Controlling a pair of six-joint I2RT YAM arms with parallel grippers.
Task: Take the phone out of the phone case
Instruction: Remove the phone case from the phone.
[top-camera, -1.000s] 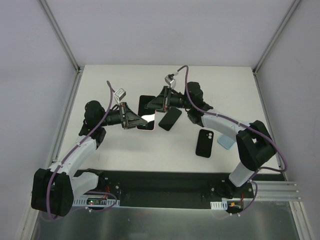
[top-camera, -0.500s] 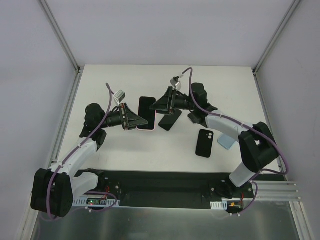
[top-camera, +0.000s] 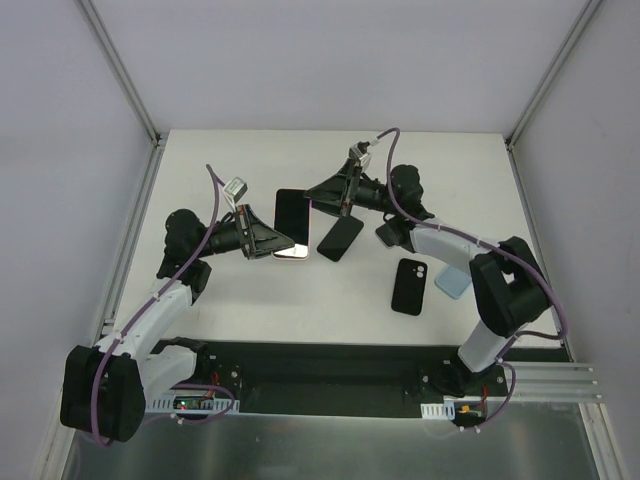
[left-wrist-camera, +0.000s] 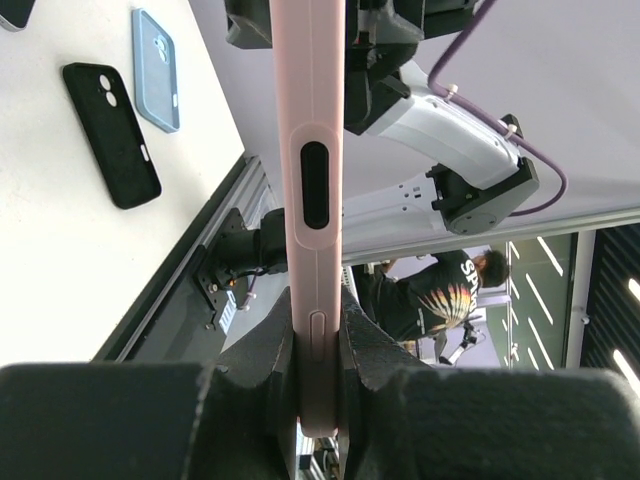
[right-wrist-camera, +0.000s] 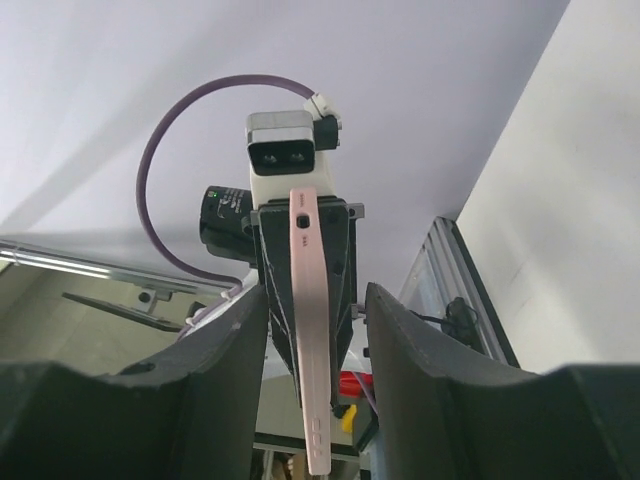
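Observation:
The phone in its pink case is held off the table by my left gripper, which is shut on its lower end. In the left wrist view the pink case shows edge-on, clamped between the fingers of the left gripper. My right gripper is open just right of the phone's far end. In the right wrist view the pink case stands edge-on between the spread fingers of the right gripper, touching neither.
A bare black phone lies on the table under the right gripper. An empty black case and a light blue case lie at the right; both show in the left wrist view, black and blue.
My right gripper has drawn back up and to the right, away from the phone. My left gripper keeps its hold and has stayed in place.

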